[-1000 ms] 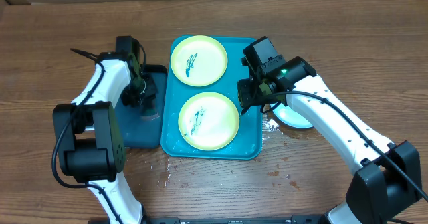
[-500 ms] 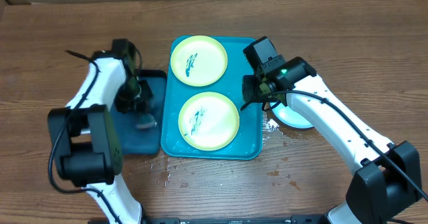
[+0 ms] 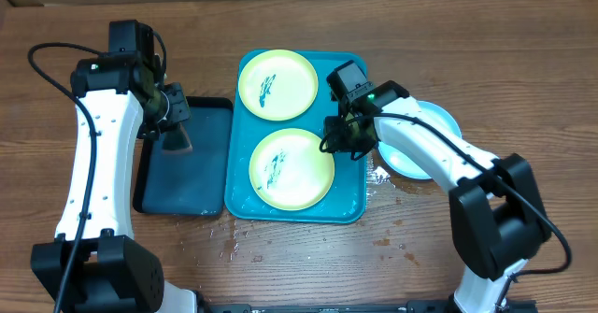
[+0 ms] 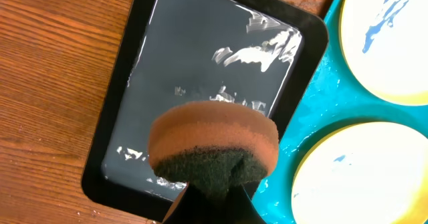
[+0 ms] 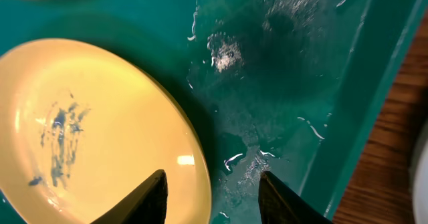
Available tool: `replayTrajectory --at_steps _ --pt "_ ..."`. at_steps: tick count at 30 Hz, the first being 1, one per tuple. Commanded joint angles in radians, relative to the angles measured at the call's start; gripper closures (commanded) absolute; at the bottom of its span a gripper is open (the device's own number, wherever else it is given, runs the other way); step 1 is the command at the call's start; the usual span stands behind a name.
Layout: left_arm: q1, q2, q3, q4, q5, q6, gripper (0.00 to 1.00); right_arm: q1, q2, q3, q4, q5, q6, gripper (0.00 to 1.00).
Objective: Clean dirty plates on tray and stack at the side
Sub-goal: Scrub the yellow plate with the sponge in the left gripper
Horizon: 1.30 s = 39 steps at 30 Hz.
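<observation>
Left pincer (image 4: 212, 184): pinching a round sponge (image 4: 212, 140), brown on top with a dark green scrubbing face, held clear of everything below.
Left arm: lifted and swung out to the left within the last second; earlier low over the right side of the black tray (image 3: 182, 177), now raised above its far left part.
Black tray: wet film and streaks on the floor, nothing else in it; likely the wetting spot, so the sponge looks loaded and ready.
Far plate (image 3: 277, 84): in the far half of the tray (image 3: 350, 196), yellow-green rim, blue-green scribble not yet wiped, unmoved.
Near plate (image 3: 291, 168): in the near half of the tray, scribble also intact, unmoved; just beside the far plate.
Tray: puddled water on the bare strip along its right side.
Right pincer (image 5: 212, 184): spread and empty; shifted slightly left and nearer, now at the right rim of the near plate, one finger over the rim, the other over the wet tray floor.
Blue plate (image 3: 441, 121): on the counter (image 3: 523, 61) just right of the tray, partly under the right arm, marks not discernible; probably the start of the stack.
Meaning: sponge recharged and right pincer lining up to steady or lift the near plate; two plates left to scrub, by this reading.
</observation>
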Motion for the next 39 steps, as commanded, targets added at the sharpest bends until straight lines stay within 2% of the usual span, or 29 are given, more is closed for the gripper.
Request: replayTrajectory --at_steps 1,6,7,12,18,22,27,32,35,39 --pt "-0.021 0.002 0.001 0.003 0.045 0.023 0.96 -0.002 0.051 -0.004 0.006 -0.056 -0.022 0.55" --pt "-0.077 0.005 -0.024 0.023 0.162 0.022 0.96 -0.002 0.116 -0.004 0.013 -0.144 -0.021 0.69" --pt "-0.102 0.006 -0.044 0.046 0.197 0.021 0.96 -0.001 0.130 -0.004 0.013 -0.156 -0.013 0.75" --pt "-0.217 0.024 -0.175 0.196 0.293 0.008 0.96 -0.001 0.150 -0.008 0.013 -0.152 0.032 0.90" --pt "-0.378 0.122 -0.357 0.453 0.405 -0.062 0.96 -0.001 0.150 -0.008 0.016 -0.153 0.028 0.93" --pt "-0.445 0.235 -0.372 0.547 0.312 -0.061 0.96 -0.001 0.150 -0.008 0.013 -0.152 0.028 0.93" --pt "-0.455 0.344 -0.369 0.555 0.123 -0.063 0.96 -0.001 0.150 -0.008 0.013 -0.151 0.028 0.93" --pt "-0.402 0.357 -0.359 0.481 -0.090 -0.099 0.96 -0.001 0.150 -0.008 0.013 -0.151 0.028 0.93" --pt "-0.356 0.357 -0.331 0.435 -0.169 -0.098 0.96 -0.001 0.150 -0.008 0.013 -0.145 0.028 0.93" --pt "-0.291 0.357 -0.299 0.404 -0.171 -0.068 0.96 -0.001 0.150 -0.008 0.013 -0.145 0.028 0.93"
